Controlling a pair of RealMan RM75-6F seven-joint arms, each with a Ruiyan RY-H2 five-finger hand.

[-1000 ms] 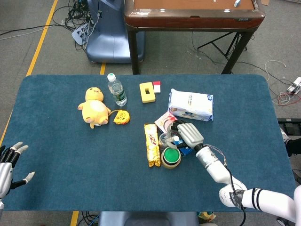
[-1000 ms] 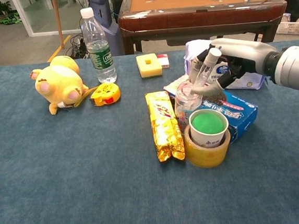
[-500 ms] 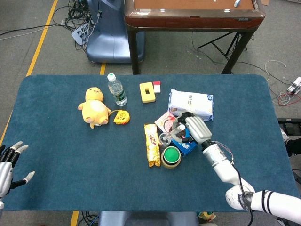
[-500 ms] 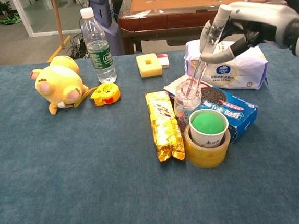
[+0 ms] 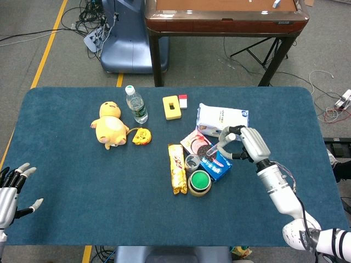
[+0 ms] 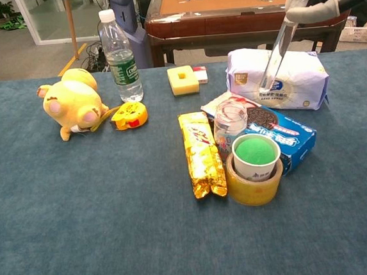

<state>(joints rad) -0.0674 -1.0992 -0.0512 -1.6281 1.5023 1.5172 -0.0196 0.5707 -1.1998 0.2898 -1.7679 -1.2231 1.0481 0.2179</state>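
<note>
My right hand (image 5: 245, 143) pinches a clear plastic tube (image 5: 218, 147) and holds it slanted in the air above the blue cookie box (image 5: 217, 165). In the chest view the tube (image 6: 282, 36) hangs in front of the white tissue pack (image 6: 277, 78), and only the fingertips (image 6: 317, 11) show at the top right. The small glass jar (image 5: 192, 162) stands open-topped beside the box, below and left of the tube's tip. My left hand (image 5: 13, 189) hovers at the table's near left corner with fingers spread, holding nothing.
A green-topped cup (image 6: 254, 156) sits inside a tape roll (image 6: 255, 186), beside a gold snack bar (image 6: 201, 152). Further left are a yellow plush (image 5: 111, 126), a water bottle (image 5: 135, 104), a yellow tape measure (image 5: 141, 136) and a yellow block (image 5: 171, 107). A wooden table (image 5: 225, 19) stands behind.
My right hand has risen and moved right with the tube, drawing its lower end out of the glass jar. The left hand has barely moved.
</note>
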